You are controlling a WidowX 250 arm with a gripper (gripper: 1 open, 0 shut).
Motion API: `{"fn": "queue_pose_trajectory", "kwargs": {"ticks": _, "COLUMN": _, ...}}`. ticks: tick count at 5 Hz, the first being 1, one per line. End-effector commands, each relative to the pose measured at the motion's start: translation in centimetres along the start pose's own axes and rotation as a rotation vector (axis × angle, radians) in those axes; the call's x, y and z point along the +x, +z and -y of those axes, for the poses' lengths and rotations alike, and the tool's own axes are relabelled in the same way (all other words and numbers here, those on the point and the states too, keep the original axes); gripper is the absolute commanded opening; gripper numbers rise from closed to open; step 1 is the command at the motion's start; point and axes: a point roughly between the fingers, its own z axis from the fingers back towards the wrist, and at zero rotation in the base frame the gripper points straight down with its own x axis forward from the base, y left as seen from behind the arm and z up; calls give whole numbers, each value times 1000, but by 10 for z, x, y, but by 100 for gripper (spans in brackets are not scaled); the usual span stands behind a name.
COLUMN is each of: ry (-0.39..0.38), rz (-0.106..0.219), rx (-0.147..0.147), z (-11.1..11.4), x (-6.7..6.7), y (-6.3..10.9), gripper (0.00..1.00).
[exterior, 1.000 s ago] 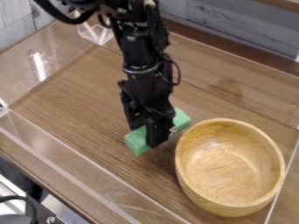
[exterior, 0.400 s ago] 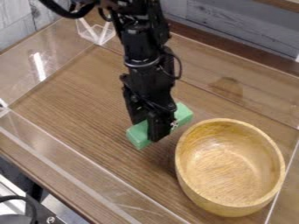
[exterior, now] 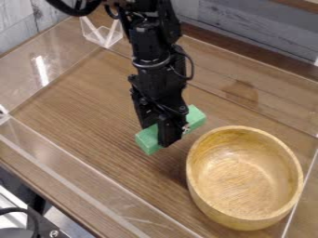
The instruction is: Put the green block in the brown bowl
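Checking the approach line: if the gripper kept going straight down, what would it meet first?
The gripper points down over the green block; with that block already held, they would likely meet the table.

brown bowl (exterior: 245,176) just beside green block (exterior: 170,129), clear walls (exterior: 56,58) edging table (exterior: 87,112)

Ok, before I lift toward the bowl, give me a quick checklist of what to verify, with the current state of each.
1. Gripper is down over the green block, straddling its middle: ok.
2. Jaws firmly closed on the block: ok, the fingers hold it.
3. Block off the table: ok, it looks to be held above the wood.
4. Brown bowl is upright and empty, ready to receive: ok.
5. Bowl sits close beside the block, toward the lower right of the picture, with nothing between them: ok.
6. Thick bowl rim rises above the block, so lift before moving across: not yet done.
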Motion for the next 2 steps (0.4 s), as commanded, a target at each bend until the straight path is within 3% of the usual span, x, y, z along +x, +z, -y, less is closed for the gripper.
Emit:
{"fn": "queue_pose_trajectory", "kwargs": {"ticks": 1, "ry": 11, "rz": 75, "rx": 30, "z": -2, "x": 10, "y": 21, "gripper": 0}}
{"fn": "queue_pose_trajectory", "kwargs": {"ticks": 2, "ry": 23, "rz": 81, "rx": 32, "z": 0, "x": 10, "y": 24, "gripper": 0}}
